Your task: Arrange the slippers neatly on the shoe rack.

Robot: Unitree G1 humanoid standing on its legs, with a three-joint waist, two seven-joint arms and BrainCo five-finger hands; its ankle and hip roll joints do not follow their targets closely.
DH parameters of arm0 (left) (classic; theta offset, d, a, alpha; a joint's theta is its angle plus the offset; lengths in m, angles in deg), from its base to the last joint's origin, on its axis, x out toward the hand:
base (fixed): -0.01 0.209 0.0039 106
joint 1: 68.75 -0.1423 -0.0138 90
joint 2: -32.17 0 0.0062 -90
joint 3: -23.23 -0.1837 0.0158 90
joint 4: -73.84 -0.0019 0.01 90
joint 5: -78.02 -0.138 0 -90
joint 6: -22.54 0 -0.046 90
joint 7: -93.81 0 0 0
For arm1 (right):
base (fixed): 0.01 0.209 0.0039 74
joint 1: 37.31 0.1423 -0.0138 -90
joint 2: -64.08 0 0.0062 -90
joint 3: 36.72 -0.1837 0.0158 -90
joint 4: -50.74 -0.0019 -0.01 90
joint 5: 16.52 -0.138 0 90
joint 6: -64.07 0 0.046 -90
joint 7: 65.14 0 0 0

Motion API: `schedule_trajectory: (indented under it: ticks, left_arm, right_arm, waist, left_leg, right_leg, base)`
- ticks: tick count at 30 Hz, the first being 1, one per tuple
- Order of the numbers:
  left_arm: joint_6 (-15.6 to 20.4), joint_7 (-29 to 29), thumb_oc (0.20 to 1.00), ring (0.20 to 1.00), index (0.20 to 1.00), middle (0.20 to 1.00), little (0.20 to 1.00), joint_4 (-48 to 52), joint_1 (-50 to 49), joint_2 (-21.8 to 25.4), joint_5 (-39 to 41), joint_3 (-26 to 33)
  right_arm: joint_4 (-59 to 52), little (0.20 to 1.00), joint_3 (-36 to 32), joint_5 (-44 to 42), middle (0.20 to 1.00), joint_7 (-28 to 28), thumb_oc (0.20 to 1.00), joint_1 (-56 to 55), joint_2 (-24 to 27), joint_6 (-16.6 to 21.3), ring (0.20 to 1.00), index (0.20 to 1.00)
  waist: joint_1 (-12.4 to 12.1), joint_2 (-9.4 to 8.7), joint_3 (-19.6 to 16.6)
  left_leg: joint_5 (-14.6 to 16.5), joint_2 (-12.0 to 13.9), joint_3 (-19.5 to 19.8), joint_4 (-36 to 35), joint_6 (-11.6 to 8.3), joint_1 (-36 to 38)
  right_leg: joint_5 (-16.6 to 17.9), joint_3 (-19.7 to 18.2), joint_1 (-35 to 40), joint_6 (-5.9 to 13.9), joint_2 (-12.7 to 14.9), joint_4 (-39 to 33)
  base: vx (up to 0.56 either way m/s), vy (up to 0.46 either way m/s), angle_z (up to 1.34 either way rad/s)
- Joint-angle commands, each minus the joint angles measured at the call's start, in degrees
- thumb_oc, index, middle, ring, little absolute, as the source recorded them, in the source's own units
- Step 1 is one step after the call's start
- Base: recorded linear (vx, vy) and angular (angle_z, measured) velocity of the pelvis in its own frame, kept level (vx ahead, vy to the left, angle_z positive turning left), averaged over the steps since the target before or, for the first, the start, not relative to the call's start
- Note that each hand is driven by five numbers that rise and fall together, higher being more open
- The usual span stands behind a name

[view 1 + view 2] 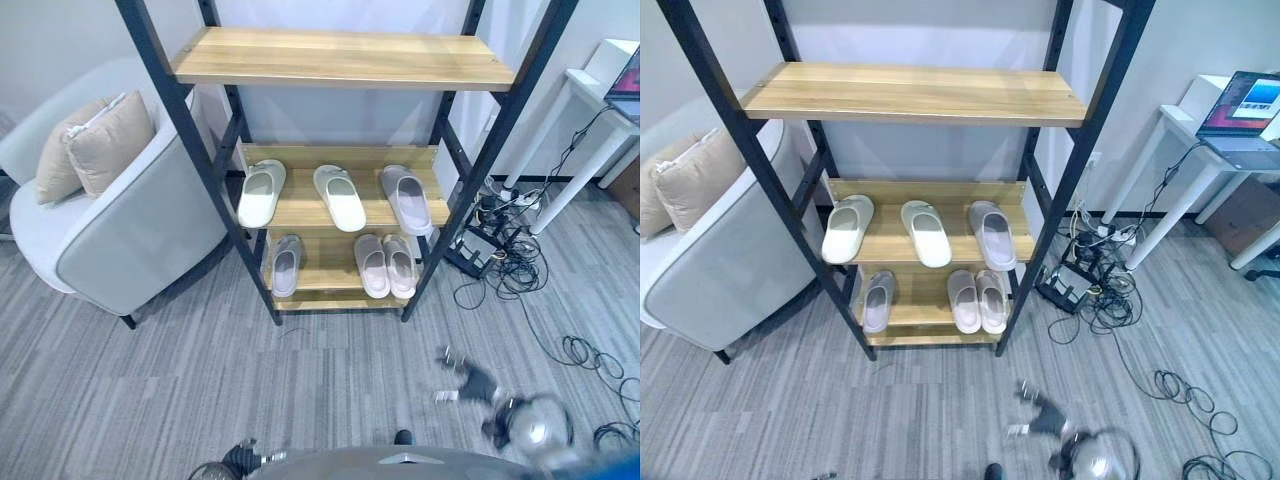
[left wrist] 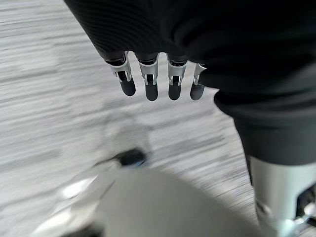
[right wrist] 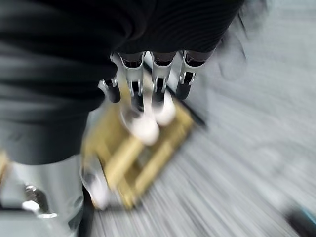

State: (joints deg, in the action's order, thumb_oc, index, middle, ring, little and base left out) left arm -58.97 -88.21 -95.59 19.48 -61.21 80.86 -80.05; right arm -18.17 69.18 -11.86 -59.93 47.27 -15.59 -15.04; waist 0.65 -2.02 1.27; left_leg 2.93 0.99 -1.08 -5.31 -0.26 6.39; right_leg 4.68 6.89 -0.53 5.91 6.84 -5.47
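The shoe rack [image 1: 340, 60] has a black frame and wooden shelves; its top shelf is bare. On the middle shelf lie two white slippers [image 1: 261, 193] [image 1: 340, 197] and a grey-lilac slipper [image 1: 405, 198], splayed at different angles. The bottom shelf holds a single grey slipper [image 1: 286, 264] at the left and a beige pair [image 1: 385, 265] side by side at the right. My right hand [image 1: 470, 383] hangs blurred over the floor in front of the rack, fingers [image 3: 158, 84] straight and holding nothing. My left hand [image 2: 148, 84] is low over the carpet, fingers relaxed and empty.
A grey armchair [image 1: 120, 240] with beige cushions stands close to the rack's left side. Tangled cables and a power strip [image 1: 500, 240] lie by the rack's right leg, with more cable loops [image 1: 590, 360] on the carpet. A white desk with a laptop [image 1: 1240, 120] stands at the right.
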Motion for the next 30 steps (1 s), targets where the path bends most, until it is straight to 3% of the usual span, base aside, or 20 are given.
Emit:
schedule_trajectory:
  ticks: [1,4,5,18,23,30]
  left_arm:
    - [1.6,0.3,1.0,1.0,1.0,1.0,1.0,-3.3,2.9,-1.7,-2.1,-0.7]
    - [2.0,1.7,1.0,1.0,1.0,1.0,1.0,-2.3,4.4,-1.6,-1.5,-1.6]
    - [1.8,1.6,1.0,1.0,1.0,1.0,1.0,-1.2,4.5,-0.6,-2.3,-2.3]
    - [1.8,0.0,1.0,1.0,1.0,1.0,1.0,-2.0,3.7,-0.4,-2.5,-4.0]
    - [2.1,0.7,1.0,1.0,1.0,1.0,1.0,-0.8,5.9,0.0,-0.7,-5.8]
    - [2.1,1.5,1.0,1.0,1.0,1.0,1.0,0.2,7.1,0.7,0.7,-5.9]
  right_arm:
    - [-8.6,1.0,4.7,-0.6,1.0,-0.3,1.0,0.1,-1.3,6.5,1.0,1.0]
    - [-10.4,1.0,5.1,-1.7,1.0,-3.2,1.0,3.6,-2.5,7.1,1.0,1.0]
    - [-11.7,1.0,2.7,-2.8,1.0,-2.5,1.0,9.4,0.9,5.7,1.0,1.0]
    - [-1.2,1.0,0.5,-2.6,1.0,-10.7,1.0,28.7,2.1,5.1,1.0,1.0]
    - [5.7,1.0,2.7,-2.8,1.0,-14.2,1.0,40.3,3.5,4.2,1.0,1.0]
    - [6.2,1.0,1.8,-3.2,1.0,-15.6,1.0,44.3,7.2,3.8,1.0,1.0]
  waist:
    - [0.3,-0.27,0.8]
    - [0.3,0.15,2.1]
    - [-0.6,0.03,1.9]
    - [-4.6,0.18,3.5]
    - [-6.5,-0.14,5.8]
    - [-7.4,-0.97,7.3]
  left_leg:
    - [0.3,-0.3,-0.5,0.3,0.29,-2.5]
    - [-0.2,-0.5,-0.4,0.3,0.29,-3.8]
    - [-0.2,-0.5,-0.1,0.3,0.22,-4.1]
    - [-1.3,-1.0,2.5,0.3,0.24,-7.3]
    - [-2.5,-1.6,4.2,1.3,0.08,-12.6]
    - [-1.0,-2.9,5.4,5.8,0.62,-16.9]
  right_leg:
    - [-3.6,0.3,3.7,3.81,2.7,0.9]
    - [-3.4,0.2,2.3,3.84,2.7,1.2]
    - [-3.4,0.8,2.3,3.78,2.8,1.0]
    - [-3.3,2.7,1.0,3.56,2.9,0.7]
    - [-2.5,4.0,-2.5,3.63,3.5,1.3]
    - [-2.2,5.2,-3.8,3.93,4.7,2.8]
  base:
    - [-0.04,0.039,0.25]
    - [-0.06,0.032,0.05]
    - [0.0,0.009,-0.06]
    - [0.0,0.005,0.1]
    - [-0.05,0.033,0.22]
    - [-0.01,0.066,0.1]
